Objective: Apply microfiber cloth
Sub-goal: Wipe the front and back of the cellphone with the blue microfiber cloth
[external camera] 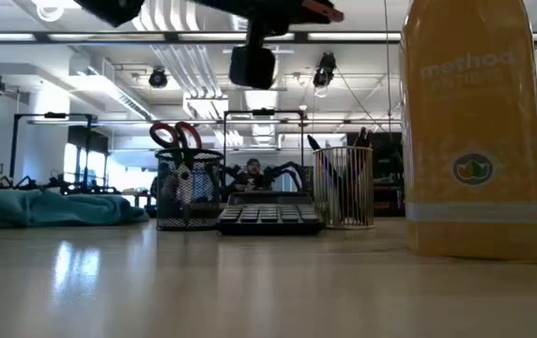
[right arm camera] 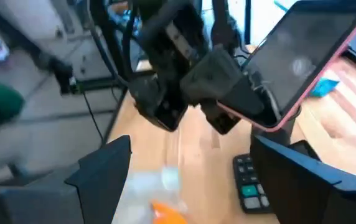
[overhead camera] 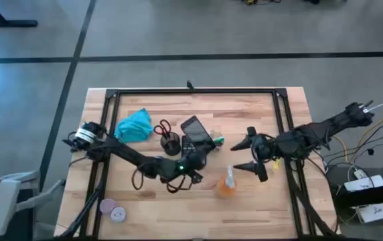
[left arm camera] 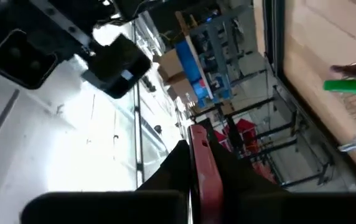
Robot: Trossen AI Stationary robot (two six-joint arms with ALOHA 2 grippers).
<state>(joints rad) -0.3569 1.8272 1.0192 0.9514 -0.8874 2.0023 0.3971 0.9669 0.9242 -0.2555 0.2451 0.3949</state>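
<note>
One microfiber cloth (overhead camera: pixel 134 126) is lying on the wooden table (overhead camera: pixel 272 207), in the far left part, just beside the mesh cup (overhead camera: pixel 170 142) that is holding one pair of red-handled scissors (overhead camera: pixel 163 126). The cloth is showing turquoise-blue, soft and bunched into an uneven heap with a ragged outline; from the low view it is sitting as a low, long mound flat on the tabletop. Nothing is touching it, and both grippers are keeping well apart from it. Two mesh cups are standing in all, the second cup (external camera: pixel 344 188) holding pens, with one black calculator (external camera: pixel 268 218) lying between them. One orange spray bottle (overhead camera: pixel 226 182) is standing nearer the front edge, and two small round discs (overhead camera: pixel 111 209) are lying at the front left corner. The left gripper (left arm camera: pixel 200 149) is hanging above the middle of the table with its fingers pinching the edge of one pink-rimmed tablet (right arm camera: pixel 315 56), lifted off the surface. The right gripper (overhead camera: pixel 248 154) is hovering right of the bottle, its fingers spread wide and holding nothing.
</note>
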